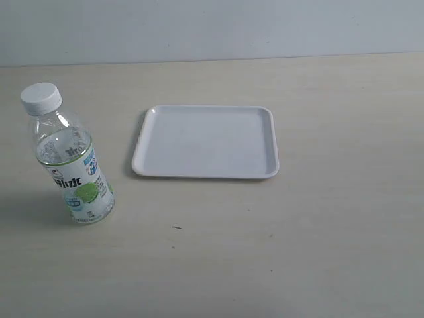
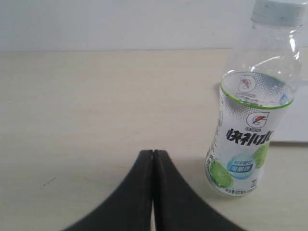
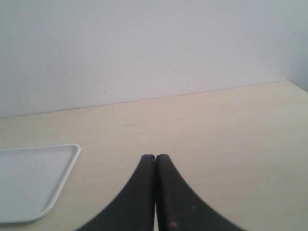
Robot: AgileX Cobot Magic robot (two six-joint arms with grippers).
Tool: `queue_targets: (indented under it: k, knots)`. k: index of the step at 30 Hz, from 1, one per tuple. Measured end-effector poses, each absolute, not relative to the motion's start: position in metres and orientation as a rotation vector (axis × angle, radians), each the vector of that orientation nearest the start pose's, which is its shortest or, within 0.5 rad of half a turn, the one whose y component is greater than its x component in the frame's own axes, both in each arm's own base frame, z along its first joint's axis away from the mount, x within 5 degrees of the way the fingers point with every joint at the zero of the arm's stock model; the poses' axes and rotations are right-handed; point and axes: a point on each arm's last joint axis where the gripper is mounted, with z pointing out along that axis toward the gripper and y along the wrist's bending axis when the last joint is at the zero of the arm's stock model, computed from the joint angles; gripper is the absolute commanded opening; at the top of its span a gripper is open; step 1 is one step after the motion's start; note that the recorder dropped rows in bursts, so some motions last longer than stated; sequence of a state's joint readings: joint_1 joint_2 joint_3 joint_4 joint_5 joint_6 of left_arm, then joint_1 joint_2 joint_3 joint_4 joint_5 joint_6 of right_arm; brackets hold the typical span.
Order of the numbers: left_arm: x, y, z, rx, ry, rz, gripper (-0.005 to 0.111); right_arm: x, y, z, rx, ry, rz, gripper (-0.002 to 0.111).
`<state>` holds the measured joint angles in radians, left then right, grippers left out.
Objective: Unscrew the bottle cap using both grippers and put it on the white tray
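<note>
The clear bottle (image 1: 71, 165) with its lime label stands upright at the table's left, the white bottle cap (image 1: 41, 98) screwed on top. An empty white tray (image 1: 206, 141) lies to its right. Neither arm shows in the exterior view. In the left wrist view my left gripper (image 2: 153, 153) is shut with nothing in it, and the bottle (image 2: 250, 120) stands a little ahead and to one side, its cap (image 2: 279, 10) at the frame edge. My right gripper (image 3: 155, 157) is shut and empty over bare table, with a corner of the tray (image 3: 33, 180) beside it.
The light wooden table (image 1: 331, 238) stretches to a pale wall (image 1: 212, 26) at the back. A small dark speck (image 1: 176, 227) lies on the table in front of the tray.
</note>
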<state>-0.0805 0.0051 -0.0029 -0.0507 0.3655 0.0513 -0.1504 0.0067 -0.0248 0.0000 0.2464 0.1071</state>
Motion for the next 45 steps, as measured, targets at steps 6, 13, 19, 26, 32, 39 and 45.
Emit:
queue_targets:
  k: [6,13,19,26,32,39,45]
  knots:
    - [0.053,-0.006,0.181,0.091,1.849,-0.070,0.000,0.054,-0.008,0.199,0.220,1.698,-0.032,0.000]
    - [0.055,-0.007,0.188,0.040,1.761,-0.120,0.000,0.054,-0.008,0.199,0.220,1.698,-0.032,0.000]
    - [0.057,-0.005,0.211,-0.144,1.512,-0.289,0.000,0.054,-0.008,0.199,0.220,1.698,-0.032,0.000]
    - [0.051,0.004,0.239,-0.293,1.171,-0.413,0.000,0.054,-0.008,0.199,0.220,1.698,-0.032,0.000]
    - [0.047,0.010,0.264,-0.305,0.931,-0.398,0.000,0.054,-0.008,0.199,0.220,1.698,-0.032,0.000]
    - [0.095,-0.028,0.226,0.163,1.498,-0.314,0.009,0.054,-0.008,0.199,0.220,1.698,-0.032,0.000]
    - [0.114,-0.041,0.197,0.351,1.741,-0.353,0.066,0.054,-0.008,0.199,0.220,1.698,-0.032,0.000]
